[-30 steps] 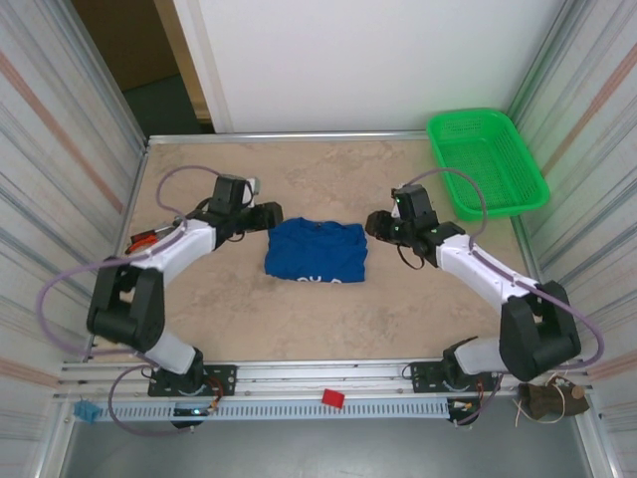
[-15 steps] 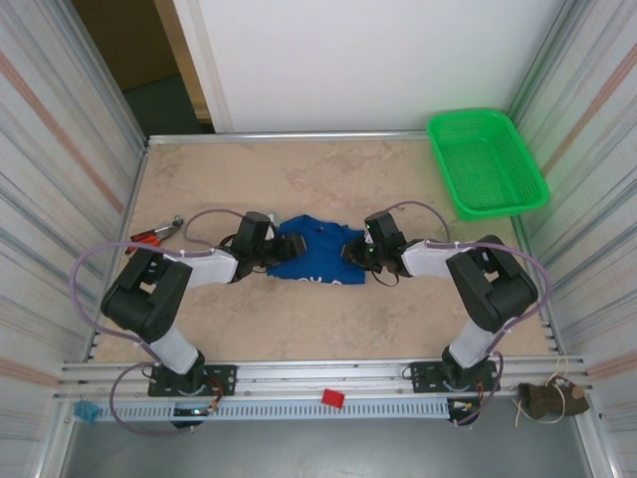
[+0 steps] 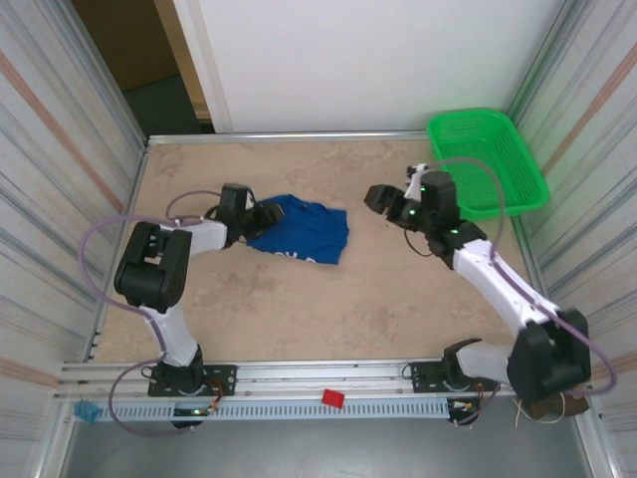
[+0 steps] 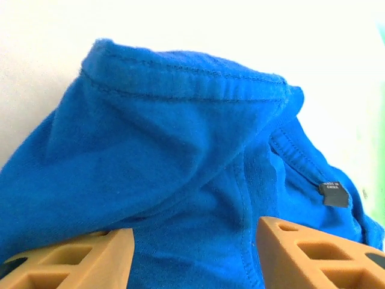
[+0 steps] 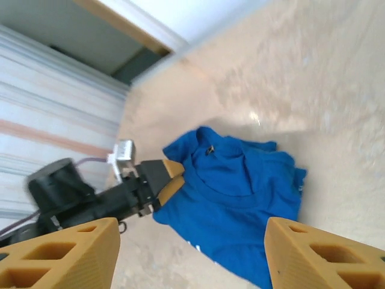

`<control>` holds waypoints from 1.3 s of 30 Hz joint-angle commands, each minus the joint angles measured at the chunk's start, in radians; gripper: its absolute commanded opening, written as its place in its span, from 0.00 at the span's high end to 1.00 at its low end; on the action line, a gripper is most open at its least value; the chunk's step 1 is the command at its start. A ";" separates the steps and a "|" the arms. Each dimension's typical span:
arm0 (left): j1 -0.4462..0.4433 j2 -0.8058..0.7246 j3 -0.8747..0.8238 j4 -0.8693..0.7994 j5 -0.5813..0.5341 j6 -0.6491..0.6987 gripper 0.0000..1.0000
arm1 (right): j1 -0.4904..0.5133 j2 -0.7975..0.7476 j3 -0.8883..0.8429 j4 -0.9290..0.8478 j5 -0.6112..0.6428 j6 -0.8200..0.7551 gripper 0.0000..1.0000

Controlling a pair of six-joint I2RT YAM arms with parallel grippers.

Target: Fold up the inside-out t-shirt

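The inside-out t-shirt (image 3: 304, 234) lies in a folded royal-blue bundle on the table, left of centre, with a bit of white lettering at its near edge. My left gripper (image 3: 263, 216) is low at the shirt's left edge, its fingers closed on a bunch of the cloth. In the left wrist view the blue cloth (image 4: 180, 150) fills the gap of that gripper (image 4: 195, 259), and a small dark label (image 4: 334, 194) shows at the right. My right gripper (image 3: 378, 202) hangs open above the table, right of the shirt and apart from it. The right wrist view looks down on the shirt (image 5: 240, 192) and the left gripper (image 5: 174, 177).
A green mesh basket (image 3: 488, 164) stands at the back right corner, just behind the right arm. Metal-framed walls close in the tan table (image 3: 299, 309) on the left and right. A small red piece (image 3: 331, 398) sits on the front rail.
The right gripper has opened, let go of the shirt and lifted away to the right. The left gripper has drawn the shirt leftward, leaving it skewed.
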 commanded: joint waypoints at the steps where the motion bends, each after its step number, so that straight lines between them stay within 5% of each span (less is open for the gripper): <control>1: 0.080 0.066 0.112 -0.220 -0.059 0.105 0.44 | -0.037 -0.093 -0.031 -0.179 -0.017 -0.050 0.35; 8: 0.237 0.211 0.411 -0.445 -0.076 0.245 0.44 | -0.101 -0.338 -0.118 -0.358 0.032 -0.066 0.32; 16: 0.315 0.425 0.761 -0.687 -0.119 0.337 0.44 | -0.170 -0.446 -0.130 -0.458 0.019 -0.066 0.30; 26: 0.368 0.376 0.787 -0.732 -0.161 0.254 0.43 | -0.180 -0.447 -0.095 -0.494 0.028 -0.084 0.28; 33: 0.375 0.275 0.822 -0.675 0.022 0.394 0.28 | -0.180 -0.410 -0.049 -0.487 0.058 -0.103 0.00; 34: 0.372 0.252 0.854 -0.689 0.057 0.414 0.22 | -0.182 -0.405 -0.032 -0.493 0.083 -0.118 0.01; 35: 0.366 0.213 0.863 -0.684 0.077 0.427 0.03 | -0.182 -0.399 -0.015 -0.502 0.111 -0.132 0.01; 39: 0.312 -0.001 0.801 -0.651 0.040 0.480 0.01 | -0.182 -0.373 0.028 -0.528 0.361 -0.200 0.01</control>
